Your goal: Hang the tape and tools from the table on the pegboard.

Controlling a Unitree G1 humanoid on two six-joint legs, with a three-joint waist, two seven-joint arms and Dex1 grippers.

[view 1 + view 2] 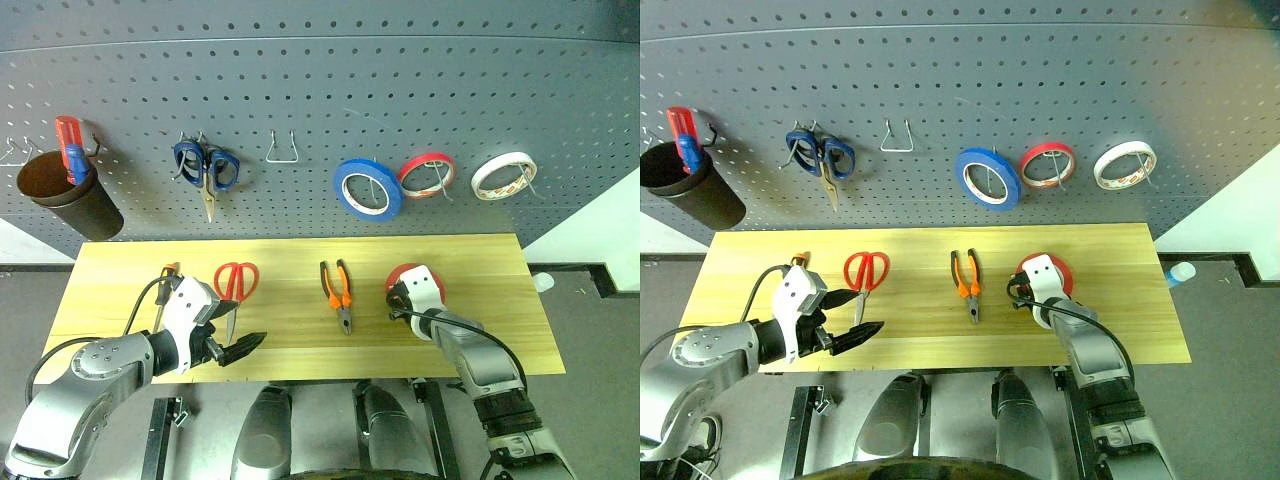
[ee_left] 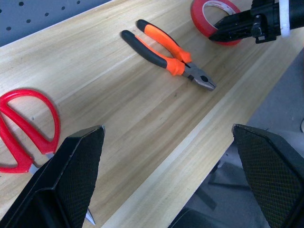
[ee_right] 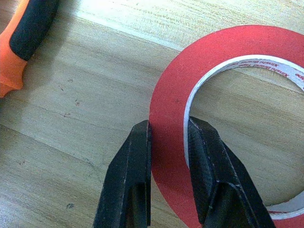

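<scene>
The red tape [image 3: 228, 57] lies flat on the table [image 1: 480, 260] towards its right end. My right gripper [image 3: 168, 126] is shut on the ring's wall, one finger inside the pale core and one outside. The orange-and-black pliers [image 1: 338, 290] lie at the table's middle. The red-handled scissors [image 1: 234, 285] lie left of them. My left gripper [image 1: 232, 330] hangs open over the front edge, just in front of the scissors, with nothing between its fingers. The dark grey pegboard [image 1: 400, 90] rises behind the table.
On the pegboard hang blue-handled scissors [image 1: 206, 168], a blue roll [image 1: 367, 189], a thin red roll [image 1: 427, 175] and a white roll [image 1: 503, 175]. An empty wire hook [image 1: 284, 150] sits between the scissors and the rolls. A brown cup [image 1: 68, 195] hangs at far left.
</scene>
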